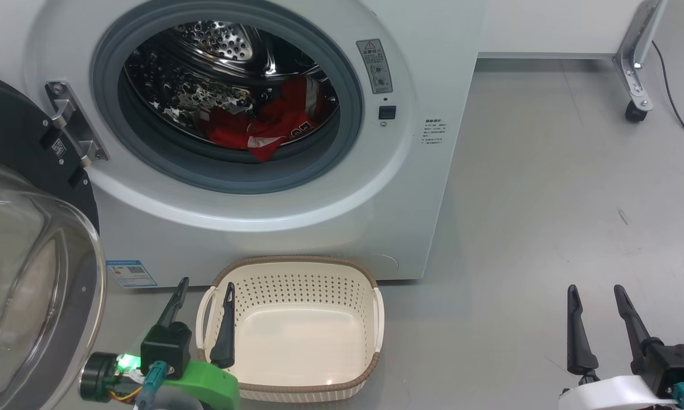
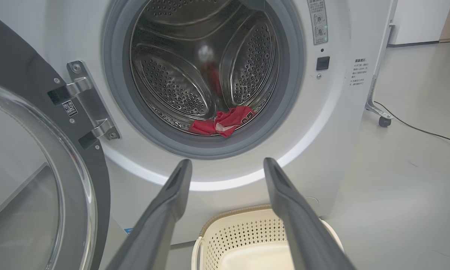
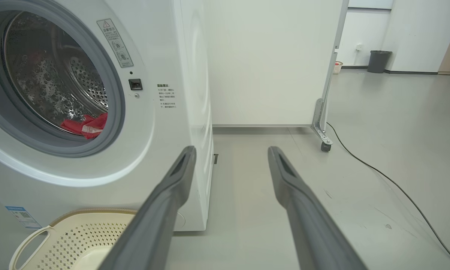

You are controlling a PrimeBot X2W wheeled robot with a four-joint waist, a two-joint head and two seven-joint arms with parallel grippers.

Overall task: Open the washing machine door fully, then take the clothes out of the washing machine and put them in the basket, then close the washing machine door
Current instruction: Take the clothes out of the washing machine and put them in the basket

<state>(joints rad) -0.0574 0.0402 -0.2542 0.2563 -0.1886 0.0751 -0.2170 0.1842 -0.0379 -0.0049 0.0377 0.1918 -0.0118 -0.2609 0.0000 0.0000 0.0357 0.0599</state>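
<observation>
At the mouth of the washing machine [image 1: 421, 188], the washing machine door [image 1: 23, 273] is swung wide to the left, so the opening step looks done. The clothes [image 1: 262, 128] lie in a red heap at the bottom of the drum, and the basket [image 1: 296, 260] on the floor just in front holds nothing. The left gripper [image 1: 207, 283], by the basket's left rim, and the right gripper [image 1: 595, 287], well off to the right, both have fingers spread wide and carry nothing; unloading and closing the door are left to do.
</observation>
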